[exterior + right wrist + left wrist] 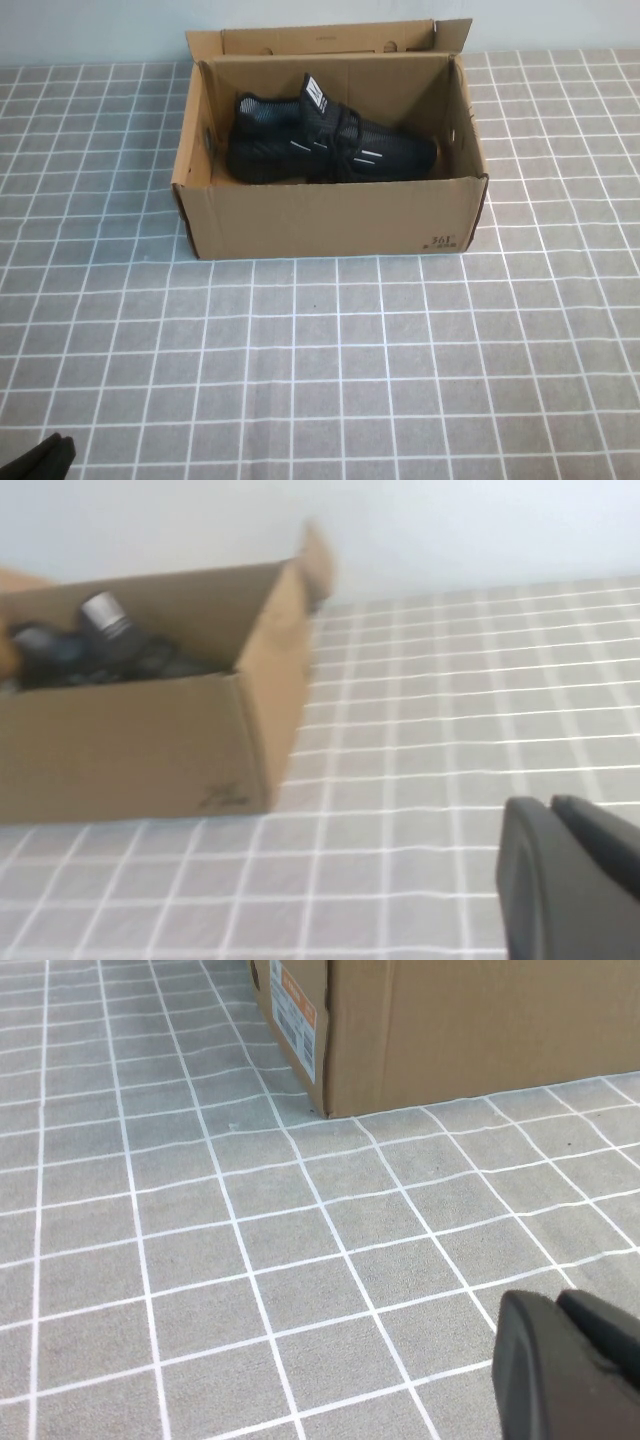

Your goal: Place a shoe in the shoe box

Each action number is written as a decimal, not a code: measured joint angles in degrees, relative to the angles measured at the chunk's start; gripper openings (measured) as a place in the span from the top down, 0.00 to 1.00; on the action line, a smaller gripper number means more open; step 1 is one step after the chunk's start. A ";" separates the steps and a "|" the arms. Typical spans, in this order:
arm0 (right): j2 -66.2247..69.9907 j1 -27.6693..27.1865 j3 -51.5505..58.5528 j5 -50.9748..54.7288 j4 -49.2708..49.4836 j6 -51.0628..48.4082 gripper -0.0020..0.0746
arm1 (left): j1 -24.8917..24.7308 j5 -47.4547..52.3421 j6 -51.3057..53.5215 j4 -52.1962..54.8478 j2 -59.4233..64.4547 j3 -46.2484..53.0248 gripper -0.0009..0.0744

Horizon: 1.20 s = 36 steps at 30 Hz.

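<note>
High view: shoe (pixel 330 143) inside box (pixel 330 215)

The table (pixel 320 370) is covered with a grey cloth printed with a white grid of squares. A plain pale wall (pixel 100 30) runs along the top edge of the frame.

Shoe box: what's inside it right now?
The box holds one black shoe, lying toward the back. The front wall hides the box floor before it. The left gripper and right gripper are outside.
</note>
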 joint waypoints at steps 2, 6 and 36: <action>-0.57 -2.25 0.00 0.00 0.13 0.00 0.99 | 0.00 0.00 0.00 0.00 0.00 0.00 0.99; -2.39 -3.50 1.39 -2.40 0.01 -0.10 0.99 | 0.00 0.04 0.00 0.00 0.00 0.00 0.99; -9.18 -3.62 12.49 3.60 -1.59 -0.31 0.99 | 0.00 1.05 0.00 0.00 -0.11 0.00 0.99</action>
